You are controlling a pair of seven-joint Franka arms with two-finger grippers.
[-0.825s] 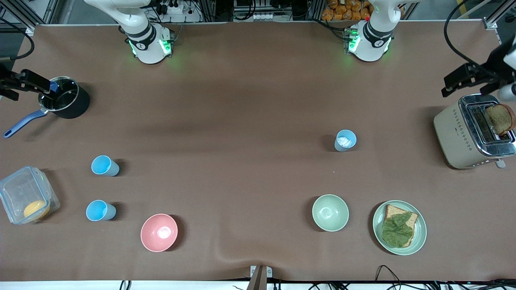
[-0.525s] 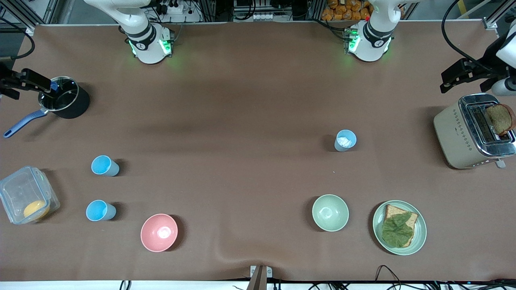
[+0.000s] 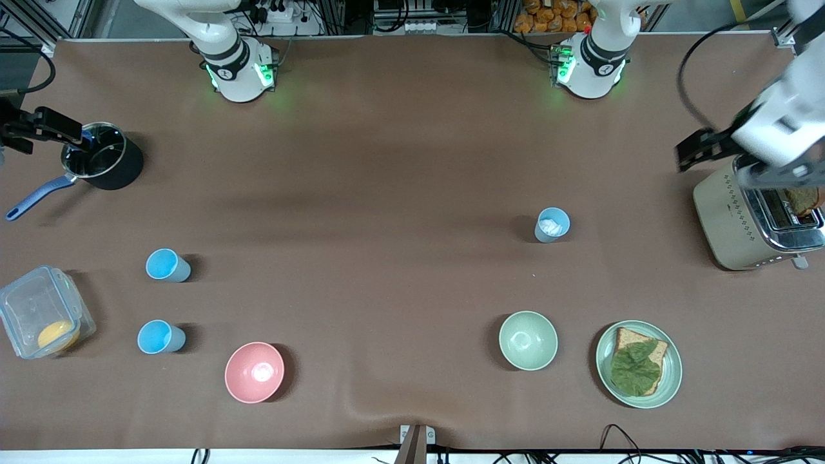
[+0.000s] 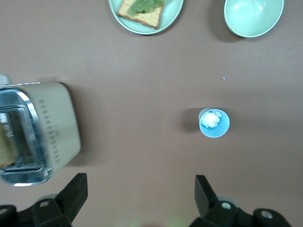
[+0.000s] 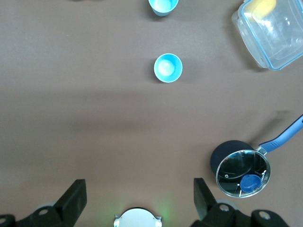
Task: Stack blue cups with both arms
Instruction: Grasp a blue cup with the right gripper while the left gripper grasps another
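Two sky-blue cups stand upright toward the right arm's end of the table, one farther from the front camera than the other. Both show in the right wrist view. A paler grey-blue cup with something white inside stands toward the left arm's end and shows in the left wrist view. My left gripper is in the air beside the toaster, open and empty. My right gripper is in the air beside the black pot, open and empty.
A toaster holds a bread slice at the left arm's end. A plate with bread and lettuce, a pale green bowl, a pink bowl, a clear container and a black pot stand around.
My left arm has swung over the toaster, its gripper moving toward the table's middle. My right gripper has barely moved. The cups have not moved.
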